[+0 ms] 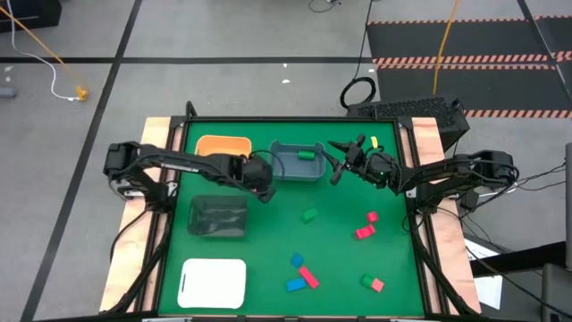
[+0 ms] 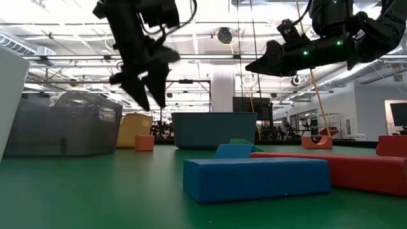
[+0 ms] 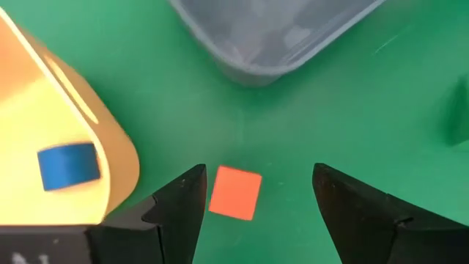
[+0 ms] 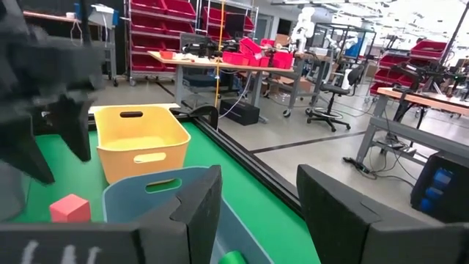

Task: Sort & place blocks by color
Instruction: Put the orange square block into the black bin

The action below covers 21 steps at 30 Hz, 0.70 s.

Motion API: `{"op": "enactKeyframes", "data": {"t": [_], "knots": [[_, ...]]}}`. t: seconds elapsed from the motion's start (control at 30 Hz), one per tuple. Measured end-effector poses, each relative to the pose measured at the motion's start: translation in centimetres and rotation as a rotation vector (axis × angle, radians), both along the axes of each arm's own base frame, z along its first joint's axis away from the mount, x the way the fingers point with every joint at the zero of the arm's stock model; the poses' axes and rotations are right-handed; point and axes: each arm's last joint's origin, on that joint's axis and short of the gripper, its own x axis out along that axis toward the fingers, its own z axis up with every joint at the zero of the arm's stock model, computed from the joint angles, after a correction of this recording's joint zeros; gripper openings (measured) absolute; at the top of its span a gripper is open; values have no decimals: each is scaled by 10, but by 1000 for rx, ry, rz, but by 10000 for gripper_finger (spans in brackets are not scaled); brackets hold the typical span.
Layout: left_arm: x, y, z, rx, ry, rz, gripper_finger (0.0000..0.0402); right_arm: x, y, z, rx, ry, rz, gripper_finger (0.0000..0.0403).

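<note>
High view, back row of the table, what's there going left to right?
Orange bin → left gripper → grey-blue bin with a green block → right gripper → yellow block.

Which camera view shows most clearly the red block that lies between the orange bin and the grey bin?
The left wrist view: the red block lies unobstructed on the mat. Right wrist and low views show it small; the high view hides it.

Two matte black jointed arms carry bundled black cables. The left gripper [image 3: 253, 194] has wedge-shaped black fingers [image 3: 179, 202]; the right gripper [image 1: 344, 161] shows small green indicator lights on its wrist.
</note>
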Motion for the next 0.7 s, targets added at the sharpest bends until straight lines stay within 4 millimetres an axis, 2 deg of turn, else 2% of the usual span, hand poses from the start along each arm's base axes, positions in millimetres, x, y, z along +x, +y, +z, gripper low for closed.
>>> {"op": "enactKeyframes", "data": {"t": [0.4,0.7], "knots": [[10,6,-38,-61,133,11,251,0,0,0,0,-1,0,171],[13,6,-53,-83,190,6,251,0,0,0,0,0,0,171]]}}
